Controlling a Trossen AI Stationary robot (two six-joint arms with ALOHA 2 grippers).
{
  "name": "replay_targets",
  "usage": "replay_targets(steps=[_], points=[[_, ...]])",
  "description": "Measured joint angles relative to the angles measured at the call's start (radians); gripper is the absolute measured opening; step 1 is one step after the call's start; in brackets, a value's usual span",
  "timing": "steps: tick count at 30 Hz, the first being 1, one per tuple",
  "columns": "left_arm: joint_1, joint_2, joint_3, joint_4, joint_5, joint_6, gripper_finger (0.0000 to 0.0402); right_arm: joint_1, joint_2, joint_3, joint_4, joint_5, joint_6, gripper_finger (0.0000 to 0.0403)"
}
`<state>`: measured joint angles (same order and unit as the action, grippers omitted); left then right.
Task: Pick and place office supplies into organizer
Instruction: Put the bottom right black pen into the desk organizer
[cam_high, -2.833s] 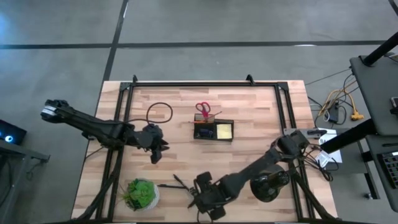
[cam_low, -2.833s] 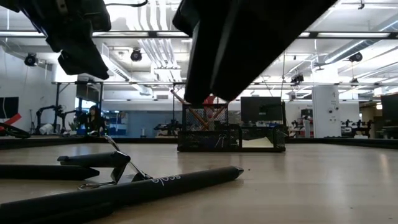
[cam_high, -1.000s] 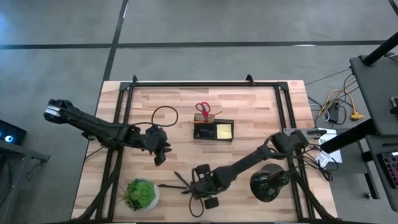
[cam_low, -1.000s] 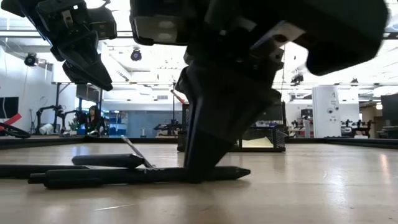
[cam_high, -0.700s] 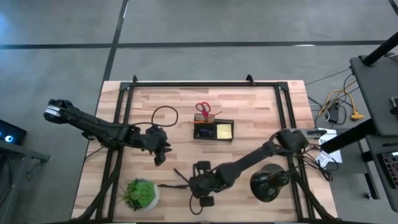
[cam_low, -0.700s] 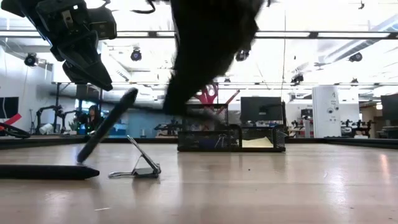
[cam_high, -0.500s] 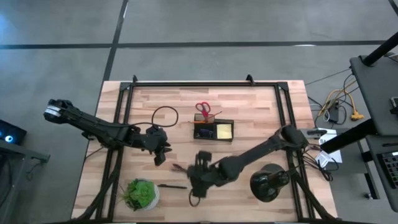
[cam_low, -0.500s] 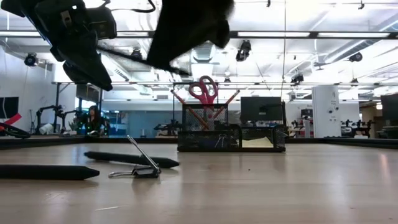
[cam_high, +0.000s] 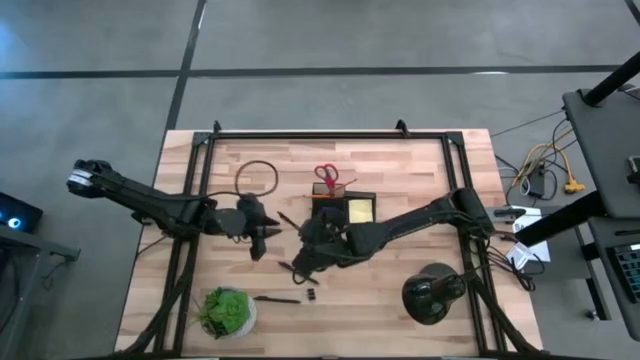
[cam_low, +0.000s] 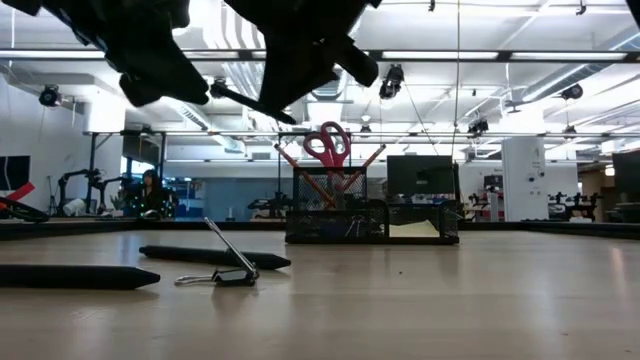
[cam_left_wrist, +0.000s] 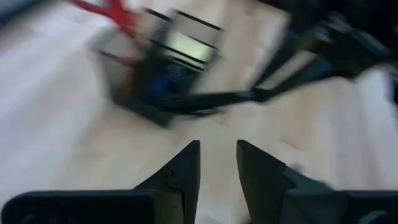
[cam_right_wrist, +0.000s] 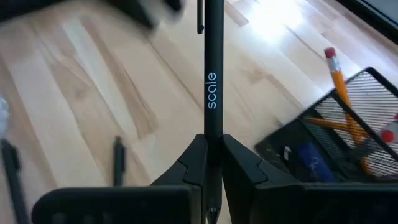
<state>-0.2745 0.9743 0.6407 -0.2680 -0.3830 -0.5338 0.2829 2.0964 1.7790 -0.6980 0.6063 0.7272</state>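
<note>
Right gripper pinching black pen marked "scale".
Organizer just beside, partly cut off. Left gripper slightly spread, empty; organizer ahead, blurred.

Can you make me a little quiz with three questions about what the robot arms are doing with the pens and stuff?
1. True or false: the right gripper is shut on a black pen.
2. Where are the red-handled scissors? A) flat on the table B) standing in the organizer C) beside the green plant
3. Fill the blank: the left gripper is open and holds ____.

Key: 1 true. 2 B. 3 nothing.
</note>
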Motion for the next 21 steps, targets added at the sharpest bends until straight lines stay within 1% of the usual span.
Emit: replay_targets(steps=[2,3,5,8,10,12,18,21], points=[[0.004,-0.026,0.0,-0.035,-0.074,-0.002,0.0088,0.0,0.0,0.0,-0.025,0.0,-0.001,0.0022],[0.011,-0.038,-0.002,-0.039,-0.081,-0.002,0.0088,0.0,0.0,0.0,-0.032,0.0,-0.003,0.0022],[0.029,-0.06,-0.006,-0.052,-0.063,-0.009,0.0089,0.0,0.0,0.0,-0.029,0.0,-0.022,0.0022],[0.064,-0.075,-0.006,-0.048,0.005,-0.009,0.0098,0.0,0.0,0.0,-0.028,0.0,-0.032,0.0022],[0.091,-0.079,-0.006,-0.049,0.035,-0.002,0.0109,0.0,0.0,0.0,-0.029,-0.002,-0.069,0.0022],[0.109,-0.084,-0.005,-0.062,0.06,0.054,0.0122,0.0,0.0,0.0,-0.03,-0.008,-0.109,0.0022],[0.116,-0.092,-0.005,-0.081,0.162,0.322,0.016,-0.002,-0.002,0.0,-0.034,-0.027,-0.159,0.0022],[0.116,-0.098,-0.005,-0.081,0.169,0.444,0.0169,-0.003,-0.004,0.0,-0.039,-0.027,-0.159,0.0022]])
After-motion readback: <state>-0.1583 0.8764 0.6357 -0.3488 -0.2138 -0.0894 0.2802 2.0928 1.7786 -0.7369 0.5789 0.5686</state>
